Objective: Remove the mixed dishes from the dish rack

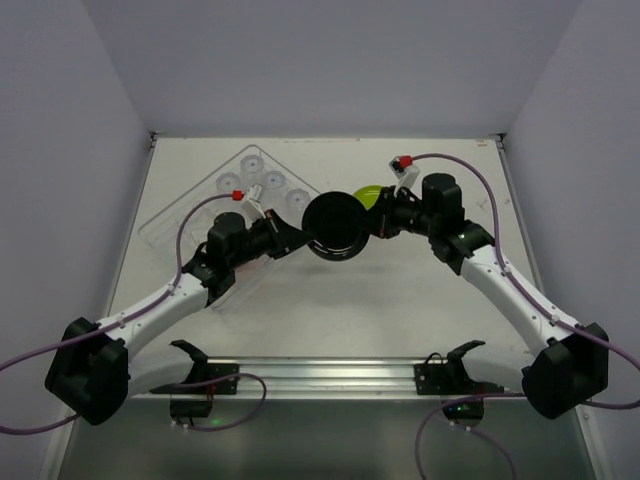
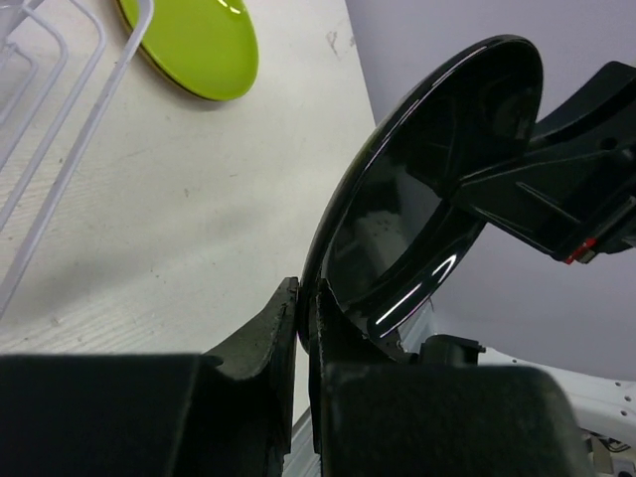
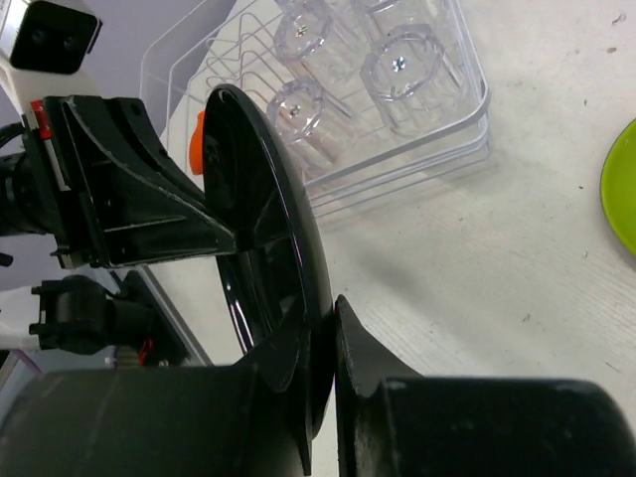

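The round black plate (image 1: 335, 226) hangs roughly flat above the table's middle, held from both sides. My left gripper (image 1: 300, 238) is shut on its left rim, the fingers pinching the edge (image 2: 303, 308). My right gripper (image 1: 372, 222) is shut on the opposite rim (image 3: 333, 328). The lime-green plate (image 1: 368, 196) lies flat on the table just behind the black one. The dish rack (image 1: 160, 225) stands at the back left with several clear cups (image 3: 407, 70) upside down in it. A bit of the orange-red bowl (image 3: 198, 144) shows behind the black plate (image 3: 263, 219).
The rack's white wire side (image 2: 60, 149) runs close to my left arm. The green plate (image 2: 194, 45) lies right of the rack. Walls close the table at the back and both sides.
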Controlling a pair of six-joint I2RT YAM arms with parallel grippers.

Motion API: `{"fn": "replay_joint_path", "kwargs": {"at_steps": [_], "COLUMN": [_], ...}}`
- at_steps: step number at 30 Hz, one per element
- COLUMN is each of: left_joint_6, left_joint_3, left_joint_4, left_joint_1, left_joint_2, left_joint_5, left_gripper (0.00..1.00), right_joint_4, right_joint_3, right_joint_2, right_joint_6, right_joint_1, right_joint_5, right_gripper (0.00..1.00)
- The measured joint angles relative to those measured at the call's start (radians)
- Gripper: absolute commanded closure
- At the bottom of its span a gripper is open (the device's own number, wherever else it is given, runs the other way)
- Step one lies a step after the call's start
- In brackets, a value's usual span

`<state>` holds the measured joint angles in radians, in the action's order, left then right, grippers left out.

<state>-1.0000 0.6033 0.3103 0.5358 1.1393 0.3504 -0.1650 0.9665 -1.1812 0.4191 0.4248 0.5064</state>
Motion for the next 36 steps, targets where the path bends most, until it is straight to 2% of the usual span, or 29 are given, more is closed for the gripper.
{"fn": "replay_joint_path", "kwargs": {"at_steps": [2,3,4,6,7,8,9,12,16,21,28,31,36], "left_joint_6": [0.007,0.013,0.018,0.044,0.051,0.074,0.092,0.159,0.244,0.314,0.350,0.358,0.377], "left_joint_3": [0.007,0.014,0.022,0.043,0.053,0.066,0.084,0.147,0.220,0.297,0.349,0.341,0.277], "left_joint_4": [-0.034,-0.053,-0.067,-0.099,-0.111,-0.134,-0.167,-0.281,-0.415,-0.627,-0.857,-0.909,-0.944], "left_joint_1": [0.002,0.002,0.003,0.005,0.006,0.009,0.009,0.009,0.009,0.009,0.009,0.009,0.009], "left_joint_2": [0.000,0.000,0.000,0.000,-0.002,-0.005,-0.011,-0.047,-0.123,-0.251,-0.428,-0.494,-0.503], "left_joint_5": [-0.016,-0.025,-0.032,-0.052,-0.061,-0.078,-0.101,-0.171,-0.266,-0.480,-0.789,-0.877,-0.924], "left_gripper": [0.98,0.90,0.67,0.44,0.17,0.06,0.00,0.00,0.00,0.00,0.00,0.00,0.00], "right_joint_4": [-0.004,-0.006,-0.002,0.007,0.008,0.005,0.002,-0.001,-0.008,-0.009,-0.039,-0.069,-0.110], "right_joint_3": [0.000,0.000,-0.002,-0.014,-0.022,-0.028,-0.032,-0.033,-0.034,0.014,0.190,0.256,0.343], "right_joint_2": [-0.003,-0.002,0.001,0.018,0.029,0.041,0.051,0.063,0.038,-0.163,-0.525,-0.597,-0.678], "right_joint_6": [-0.002,-0.003,-0.002,-0.002,-0.001,0.000,0.005,0.030,0.104,0.152,0.156,0.149,0.135], "right_joint_1": [0.014,0.024,0.030,0.036,0.040,0.041,0.038,-0.015,-0.192,-0.359,-0.408,-0.407,-0.407], "right_joint_5": [-0.029,-0.047,-0.063,-0.095,-0.116,-0.138,-0.165,-0.216,-0.258,-0.288,-0.251,-0.256,-0.256], "right_gripper": [1.00,1.00,1.00,1.00,1.00,1.00,1.00,1.00,1.00,1.00,0.97,0.93,0.86]}}
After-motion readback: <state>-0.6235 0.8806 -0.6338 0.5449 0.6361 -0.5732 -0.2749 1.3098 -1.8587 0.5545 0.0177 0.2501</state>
